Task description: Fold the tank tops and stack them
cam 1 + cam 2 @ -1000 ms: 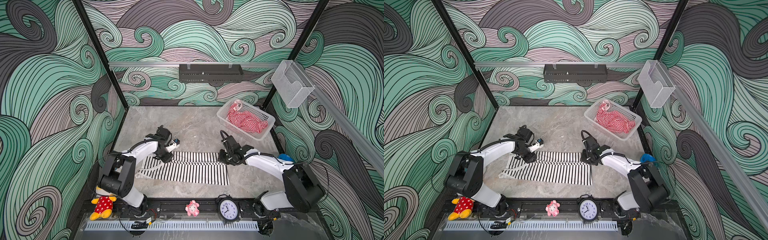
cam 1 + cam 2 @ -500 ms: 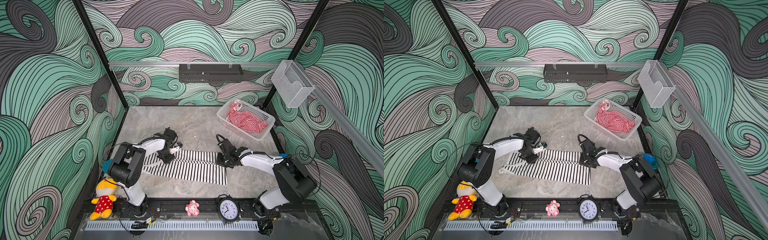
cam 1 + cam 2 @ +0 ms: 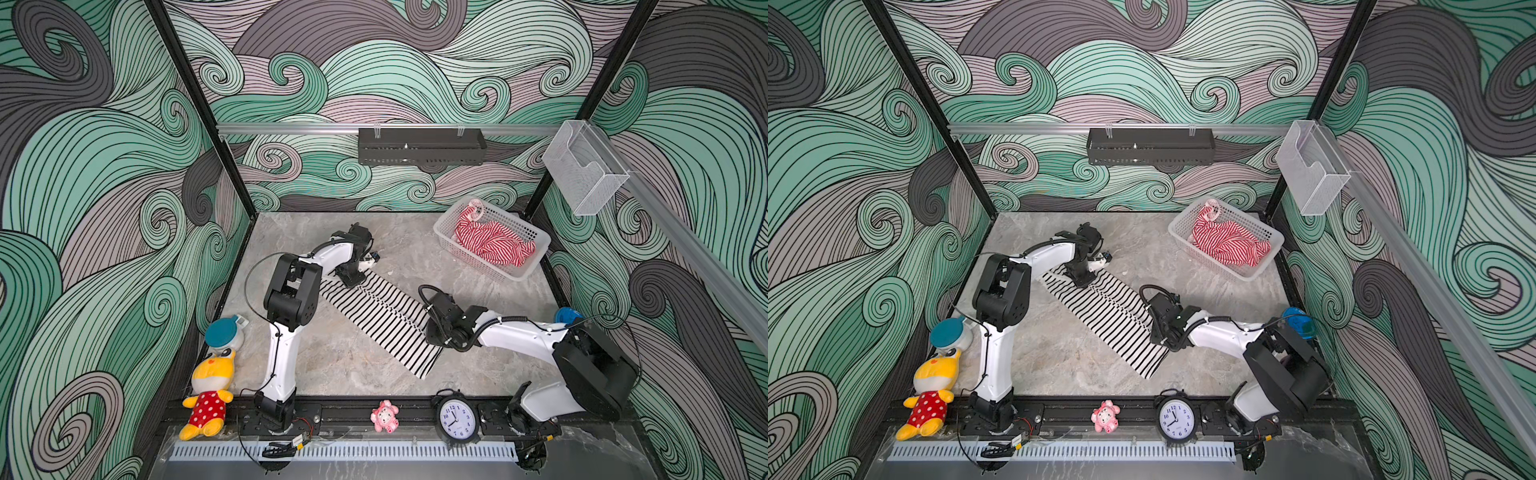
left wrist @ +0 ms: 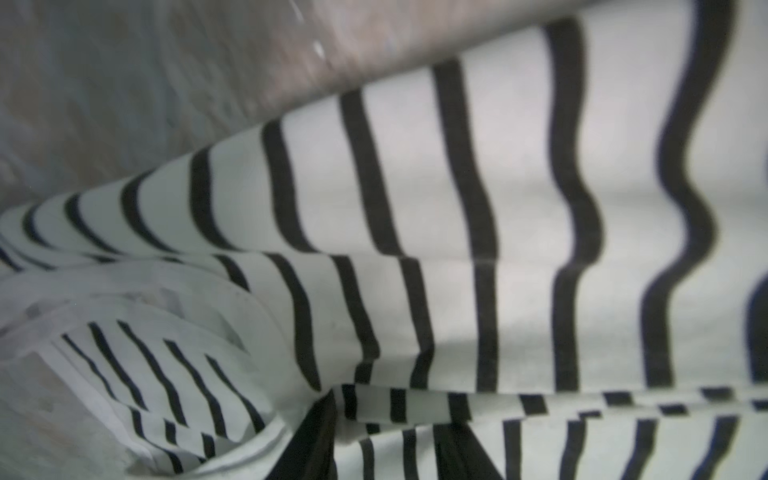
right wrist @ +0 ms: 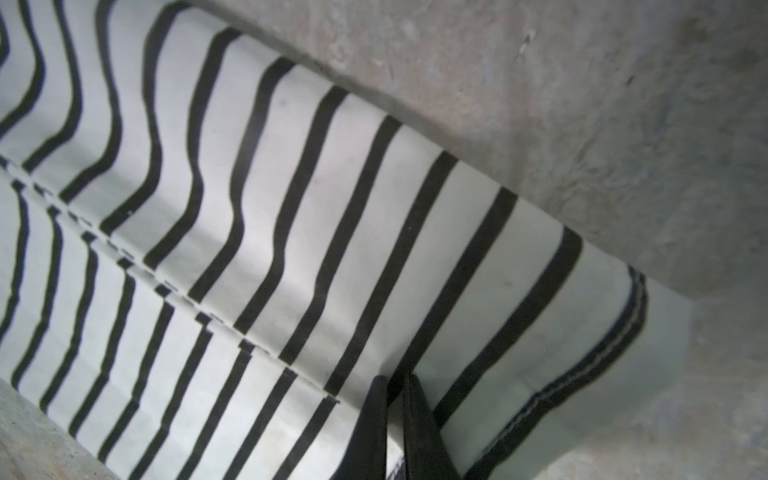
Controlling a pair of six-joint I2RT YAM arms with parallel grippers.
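The black-and-white tank top (image 3: pixel 386 316) (image 3: pixel 1113 316) lies on the table as a long narrow strip. It runs diagonally from back left to front right. My left gripper (image 3: pixel 352 279) (image 4: pixel 386 440) is part open on a bunched fold at the strip's back end. My right gripper (image 3: pixel 434 334) (image 5: pixel 395 380) pinches the hem edge at the front-right end, its fingers almost together with cloth between them. The red-and-white tank top (image 3: pixel 492 245) (image 3: pixel 1229 245) lies crumpled in the white basket (image 3: pixel 534 259) at the back right.
Along the front rail stand a yellow plush toy in a red polka-dot suit (image 3: pixel 208 390), a small pink toy (image 3: pixel 384 415) and a black alarm clock (image 3: pixel 457 417). A black shelf (image 3: pixel 419 145) hangs on the back wall. A clear holder (image 3: pixel 582 170) hangs on the right rail.
The striped top has swung from lying sideways to a diagonal. My left gripper carried its end toward the back, and my right gripper drew its end toward the front.
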